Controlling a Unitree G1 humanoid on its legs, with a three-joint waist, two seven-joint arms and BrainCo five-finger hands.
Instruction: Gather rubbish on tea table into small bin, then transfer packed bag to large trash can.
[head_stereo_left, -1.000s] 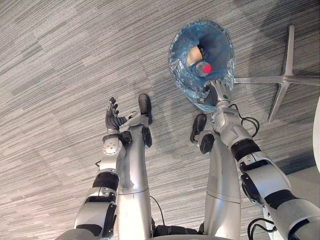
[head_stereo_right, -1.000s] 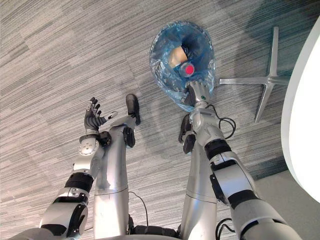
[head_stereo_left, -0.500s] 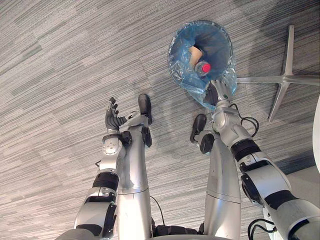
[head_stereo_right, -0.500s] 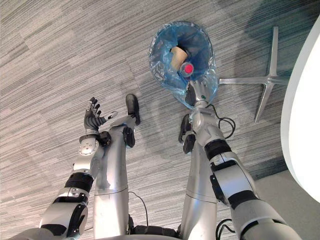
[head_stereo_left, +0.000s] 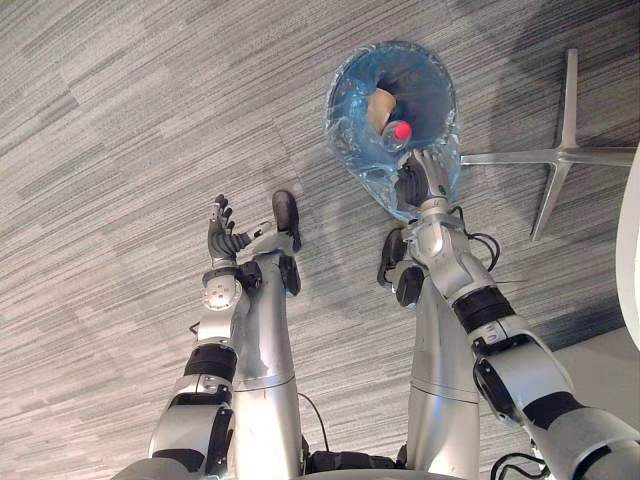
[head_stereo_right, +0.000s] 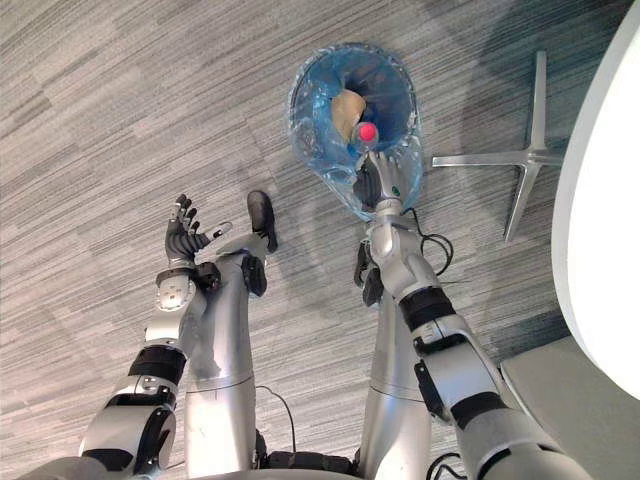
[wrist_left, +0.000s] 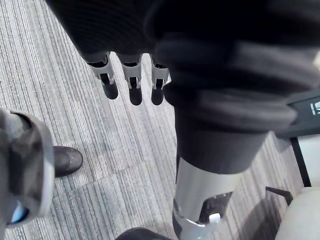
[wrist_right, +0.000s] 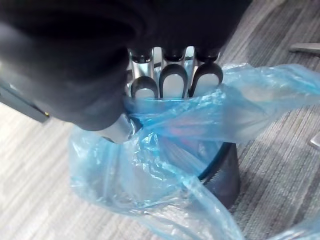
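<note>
The right hand pinches the thin blue plastic bag at its near edge, the left hand has spread fingers, and a hard tug could rip the bag

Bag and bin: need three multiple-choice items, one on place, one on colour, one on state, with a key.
1. The bottle lies:
A. beside the bag
B. in the bag
C. under the bag

2. The bottle's cap is:
A. green
B. white
C. red

3. The right hand is:
A. shut on the bag
B. open, clear of the bag
C. shut, holding nothing

Key:
1 B: the eye views look down into the open bag and show the bottle inside.
2 C: the cap shows red against the blue film.
3 A: the right wrist view shows fingers and thumb pinching the blue film.
</note>
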